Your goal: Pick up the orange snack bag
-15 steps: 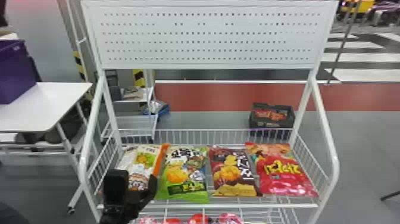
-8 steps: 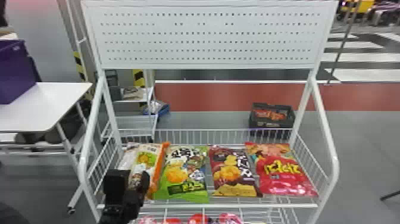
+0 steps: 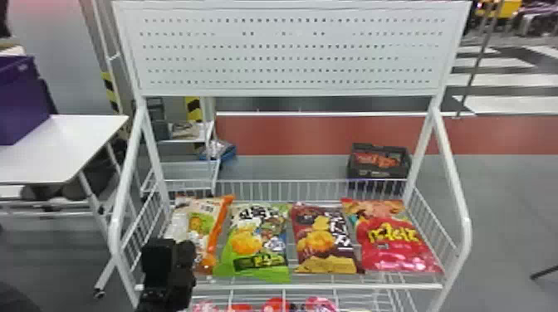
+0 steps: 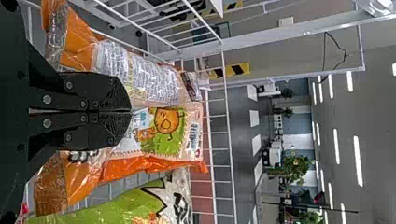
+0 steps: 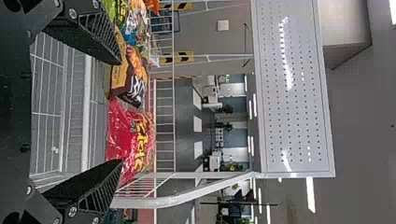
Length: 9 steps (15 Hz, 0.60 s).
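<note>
Left black two-fingered gripper [image 3: 173, 251]: fingers, seen spread a second ago, now drawn together, bag pinched between | right black two-fingered gripper [image 5: 119, 112]: spread wide, nothing held | orange-and-white plastic snack bag [image 3: 198, 226]: gathered at left fingertips, laid leftmost on white wire shelf [image 3: 290, 286], beside green-and-white plastic bag [image 3: 259, 244]

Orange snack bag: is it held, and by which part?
Yes, it seems so: the left tool is closed on the orange snack bag, pinching film around the middle of its face. The right tool is open, empty.
</note>
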Each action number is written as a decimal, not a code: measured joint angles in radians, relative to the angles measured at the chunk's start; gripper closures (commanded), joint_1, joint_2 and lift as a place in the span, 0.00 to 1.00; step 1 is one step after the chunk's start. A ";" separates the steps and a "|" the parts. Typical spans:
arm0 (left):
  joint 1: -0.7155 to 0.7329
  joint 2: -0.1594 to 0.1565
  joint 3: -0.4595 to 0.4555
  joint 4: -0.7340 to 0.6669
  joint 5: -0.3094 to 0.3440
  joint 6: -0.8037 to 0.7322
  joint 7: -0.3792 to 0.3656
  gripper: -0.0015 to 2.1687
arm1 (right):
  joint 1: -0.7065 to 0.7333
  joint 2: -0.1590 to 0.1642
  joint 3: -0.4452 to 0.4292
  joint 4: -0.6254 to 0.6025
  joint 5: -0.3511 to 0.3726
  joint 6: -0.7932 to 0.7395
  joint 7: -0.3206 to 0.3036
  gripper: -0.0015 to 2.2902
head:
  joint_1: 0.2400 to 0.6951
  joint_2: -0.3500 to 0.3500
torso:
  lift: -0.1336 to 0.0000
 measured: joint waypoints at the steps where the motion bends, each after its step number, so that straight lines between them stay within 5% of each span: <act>1: 0.003 0.000 0.002 -0.007 0.000 0.000 0.001 0.63 | 0.000 0.000 0.000 0.000 0.000 0.000 0.000 0.06 | 0.57 0.50 | 1.00; 9: 0.059 0.004 0.025 -0.142 0.026 0.000 0.013 0.63 | -0.002 0.000 0.000 0.000 -0.001 0.000 0.000 0.06 | 0.57 0.50 | 1.00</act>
